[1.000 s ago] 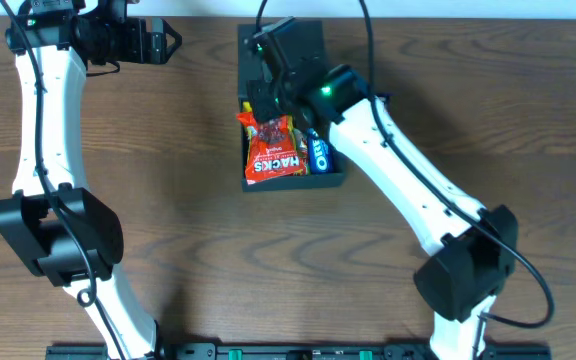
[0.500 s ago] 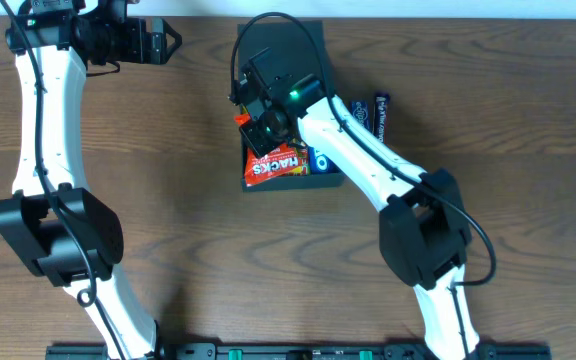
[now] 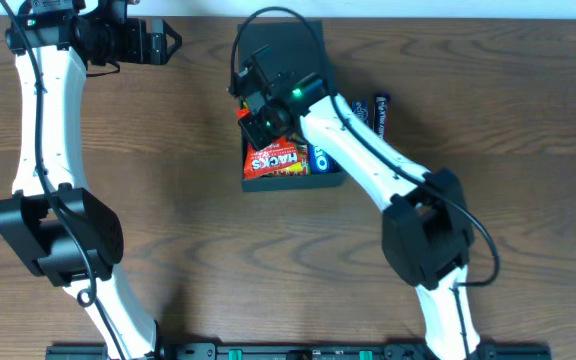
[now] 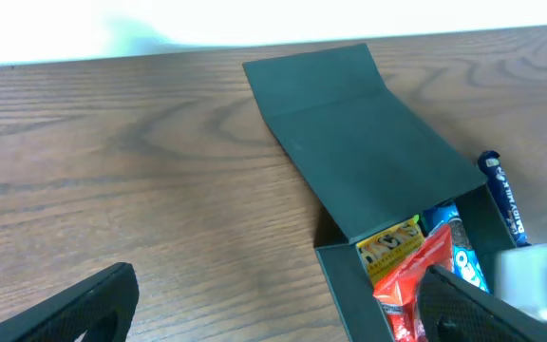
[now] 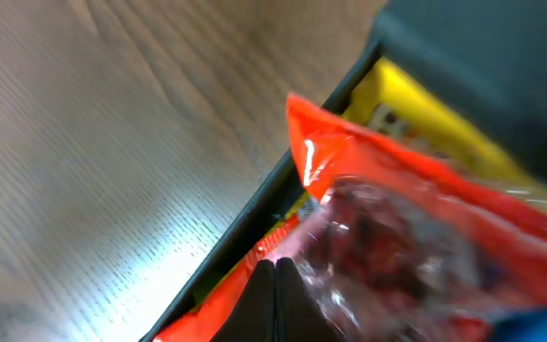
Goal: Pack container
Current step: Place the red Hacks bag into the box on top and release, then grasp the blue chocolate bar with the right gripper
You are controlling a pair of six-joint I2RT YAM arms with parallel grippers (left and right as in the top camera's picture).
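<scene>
The dark teal container (image 3: 293, 182) stands at the table's back middle, its flap lid (image 3: 298, 42) lying open behind it. Inside are a red snack packet (image 3: 278, 160), a yellow packet (image 5: 416, 104) and a blue Oreo packet (image 3: 320, 158). My right gripper (image 3: 251, 122) is over the box's left wall. In the right wrist view its fingers (image 5: 275, 294) are shut together, tips against the red packet (image 5: 397, 218), with nothing seen between them. My left gripper (image 3: 168, 42) is open and empty at the back left, away from the box (image 4: 349, 275).
Two dark blue snack bars (image 3: 380, 115) lie on the table just right of the box; one also shows in the left wrist view (image 4: 501, 195). Bare wooden table lies to the left and front. The table's back edge (image 4: 160, 52) is close behind the lid.
My right arm swung its elbow inward and its gripper shifted left to the box's left wall, down on the red packet. The left arm has not moved.
</scene>
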